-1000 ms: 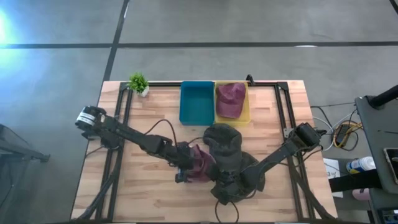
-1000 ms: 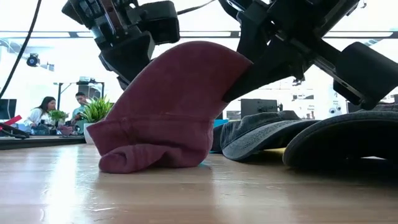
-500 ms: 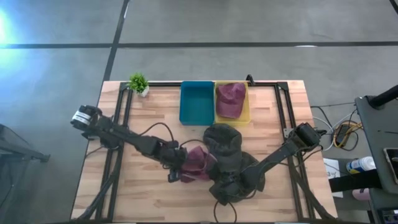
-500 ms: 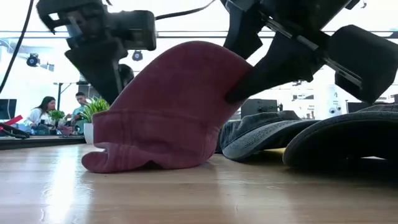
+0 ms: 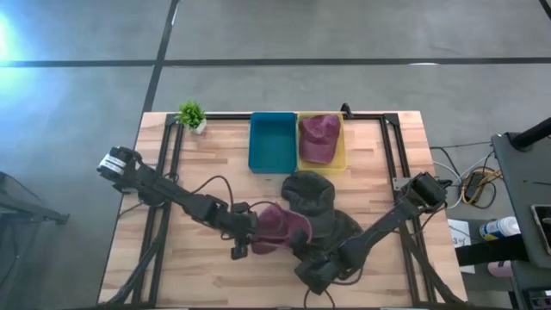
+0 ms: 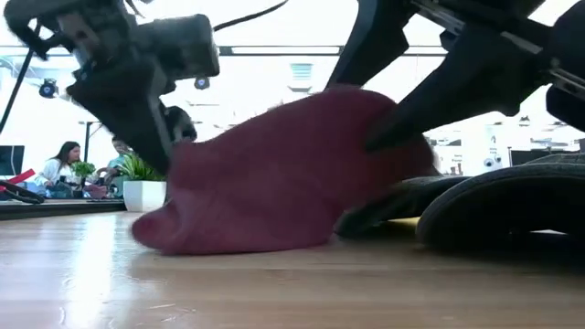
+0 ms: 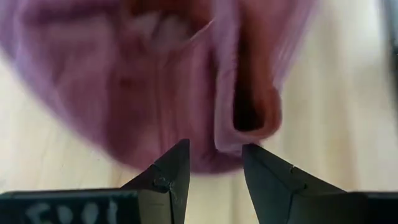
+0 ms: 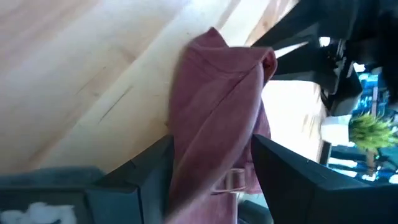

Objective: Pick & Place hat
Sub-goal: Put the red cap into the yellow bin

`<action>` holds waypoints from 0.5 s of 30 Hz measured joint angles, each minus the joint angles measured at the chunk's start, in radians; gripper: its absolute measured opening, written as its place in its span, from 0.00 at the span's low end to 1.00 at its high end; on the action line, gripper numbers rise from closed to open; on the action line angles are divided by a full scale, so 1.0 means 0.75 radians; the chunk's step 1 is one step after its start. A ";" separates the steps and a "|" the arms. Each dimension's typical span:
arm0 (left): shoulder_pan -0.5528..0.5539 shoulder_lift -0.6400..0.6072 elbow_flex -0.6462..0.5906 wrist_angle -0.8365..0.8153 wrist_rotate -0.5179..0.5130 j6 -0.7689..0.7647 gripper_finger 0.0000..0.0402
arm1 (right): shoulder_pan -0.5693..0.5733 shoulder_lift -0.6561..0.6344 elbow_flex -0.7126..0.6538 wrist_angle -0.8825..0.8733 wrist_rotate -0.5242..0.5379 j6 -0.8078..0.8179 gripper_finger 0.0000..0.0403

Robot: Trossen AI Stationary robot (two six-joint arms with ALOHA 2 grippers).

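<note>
Since a second ago the maroon cap [image 5: 277, 228] has dropped from its raised, tented shape and slumped onto the wooden table [image 5: 207, 164] — both grippers have let it go. The left gripper [image 7: 214, 169] sits just beside the cap's left edge, fingers apart with nothing between them. The right gripper [image 8: 208, 180] is at its near right side, fingers also spread; cloth shows in the gap but does not look pinched. The cap lies mid-table, touching the dark grey hats [image 5: 312, 200] to its right, well short of the blue bin [image 5: 272, 142] and the yellow bin [image 5: 341, 159], which holds another maroon hat [image 5: 318, 138] — probably the intended destination. No legible writing or brand shows.
</note>
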 joint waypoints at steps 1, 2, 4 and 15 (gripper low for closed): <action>0.000 0.000 -0.010 0.062 0.000 0.000 0.35 | -0.001 0.000 -0.001 -0.001 -0.004 0.015 0.52; 0.000 0.004 -0.017 0.114 0.001 0.000 0.35 | -0.002 0.000 -0.001 -0.006 -0.012 0.027 0.51; 0.000 0.016 -0.026 0.181 0.016 0.001 0.35 | -0.005 0.000 -0.002 -0.022 -0.016 0.029 0.50; -0.035 0.097 0.002 0.458 0.154 -0.019 0.35 | -0.005 0.000 0.029 -0.063 -0.092 0.301 0.50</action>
